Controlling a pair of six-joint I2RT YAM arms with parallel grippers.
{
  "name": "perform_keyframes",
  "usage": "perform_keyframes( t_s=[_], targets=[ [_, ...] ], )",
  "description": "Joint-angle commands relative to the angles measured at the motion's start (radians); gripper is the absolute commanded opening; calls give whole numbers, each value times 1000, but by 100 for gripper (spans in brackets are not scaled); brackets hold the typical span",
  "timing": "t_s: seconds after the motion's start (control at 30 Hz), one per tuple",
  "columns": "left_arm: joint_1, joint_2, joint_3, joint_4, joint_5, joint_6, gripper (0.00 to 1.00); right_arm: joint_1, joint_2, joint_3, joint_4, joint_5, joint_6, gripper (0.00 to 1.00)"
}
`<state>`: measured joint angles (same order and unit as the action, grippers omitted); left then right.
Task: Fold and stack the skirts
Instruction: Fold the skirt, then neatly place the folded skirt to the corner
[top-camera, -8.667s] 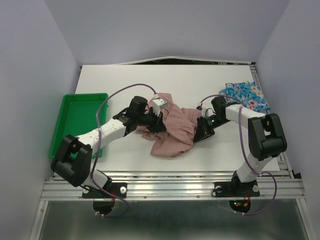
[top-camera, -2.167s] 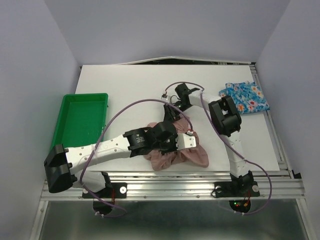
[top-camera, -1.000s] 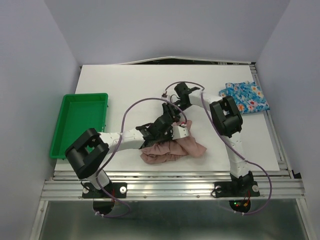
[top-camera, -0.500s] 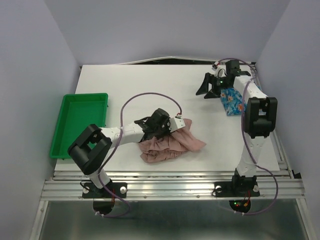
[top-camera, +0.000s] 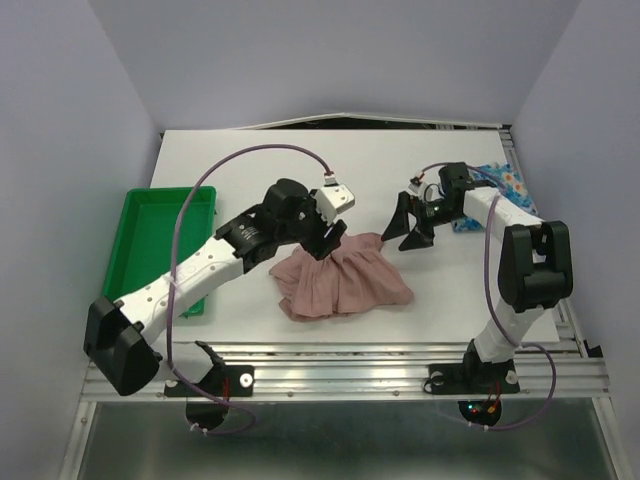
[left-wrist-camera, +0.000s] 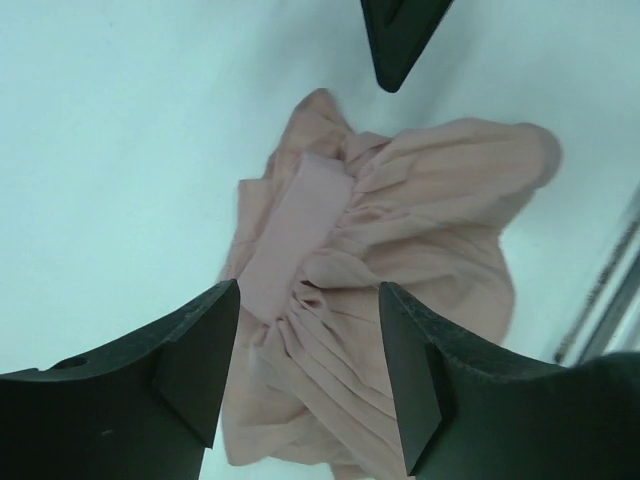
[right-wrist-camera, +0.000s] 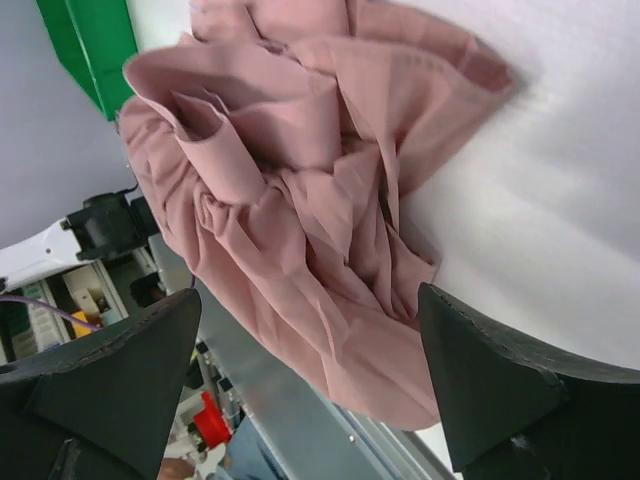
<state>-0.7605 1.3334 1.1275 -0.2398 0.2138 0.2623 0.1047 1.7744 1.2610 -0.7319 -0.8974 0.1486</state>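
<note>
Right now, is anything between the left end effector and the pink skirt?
Nothing visible. The left end effector hangs open right over the pink skirt; the right end effector sits open beside its edge, out of that path.

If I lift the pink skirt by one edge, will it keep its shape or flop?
Probably flops: the pink skirt lies in loose crumpled pleats, so it looks limp. A one-point lift would likely let the layers unfurl and hang. Its waistband looks thicker, likely the firmer place to grip.
</note>
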Motion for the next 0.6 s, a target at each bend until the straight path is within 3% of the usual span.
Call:
perform_keyframes(
  t_s=[0.0,0.17,0.23,0.27,0.33,0.57],
  targets=[
    [26,-57,17,-162,186,-138,65,0,-84,-43,-41,-11,-50,94],
    [65,-56,-37,-180,281,-300,57,12,-128,-92,-92,46,-107,96],
    [156,-62,-106,-158,334,-414,69,21,-127,-104,-110,54,-113,98],
    [189,-66,-135,-144,352,-461,87,33,-128,-113,-101,60,-103,98],
    [266,-72,-219,-116,380,-593,97,56,-132,-147,-55,60,-77,100],
    [296,-183,-405,-82,386,-834,99,216,-80,-187,84,156,31,100]
  ],
)
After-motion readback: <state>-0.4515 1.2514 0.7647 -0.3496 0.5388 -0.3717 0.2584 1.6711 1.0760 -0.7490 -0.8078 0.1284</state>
